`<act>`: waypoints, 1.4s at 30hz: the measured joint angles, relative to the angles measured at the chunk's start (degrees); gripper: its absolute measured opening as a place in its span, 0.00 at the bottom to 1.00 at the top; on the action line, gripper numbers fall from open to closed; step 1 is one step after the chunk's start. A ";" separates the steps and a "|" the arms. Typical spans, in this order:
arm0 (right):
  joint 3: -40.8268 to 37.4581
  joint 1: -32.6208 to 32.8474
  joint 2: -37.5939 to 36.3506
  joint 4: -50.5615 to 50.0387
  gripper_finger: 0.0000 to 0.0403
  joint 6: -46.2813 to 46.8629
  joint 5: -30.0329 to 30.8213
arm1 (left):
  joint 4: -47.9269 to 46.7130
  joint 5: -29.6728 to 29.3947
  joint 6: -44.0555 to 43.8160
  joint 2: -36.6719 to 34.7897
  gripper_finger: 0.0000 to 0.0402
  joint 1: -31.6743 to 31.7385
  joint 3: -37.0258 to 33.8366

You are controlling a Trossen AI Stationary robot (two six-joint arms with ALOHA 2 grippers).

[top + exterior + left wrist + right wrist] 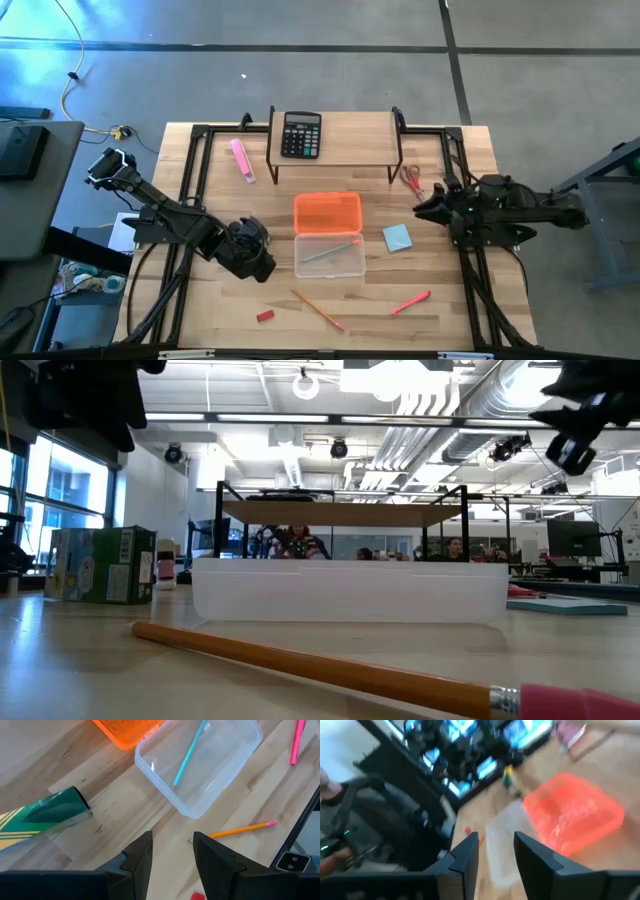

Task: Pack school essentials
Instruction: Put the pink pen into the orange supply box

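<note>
A clear plastic box stands mid-table with a green pencil lying in it; its orange lid lies just beyond it. On the wood lie a light-blue notepad, a red pen, an orange pencil, a small red eraser and red-handled scissors. My left gripper hangs open left of the box, pointing steeply down, with nothing between its fingers. My right gripper is raised at the right, pointing nearly level toward the lid, and is open and empty.
A wooden riser at the far edge carries a black calculator. A pink marker lies to its left. A green carton stands close by my left gripper. Bare wood lies along the near edge around the pencil and pen.
</note>
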 joint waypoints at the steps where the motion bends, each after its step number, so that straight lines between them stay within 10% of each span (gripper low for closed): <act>1: 1.63 -0.02 0.97 -2.15 0.29 0.33 -1.20 | 0.02 0.11 0.49 0.00 0.33 0.02 0.00; 19: 29.08 7.21 30.83 -39.94 0.29 -7.54 -5.10 | 0.22 2.02 2.21 0.00 0.33 2.71 0.00; 42: 28.92 37.94 50.05 -35.93 0.30 5.28 1.78 | 0.39 1.96 2.21 0.00 0.33 2.69 0.02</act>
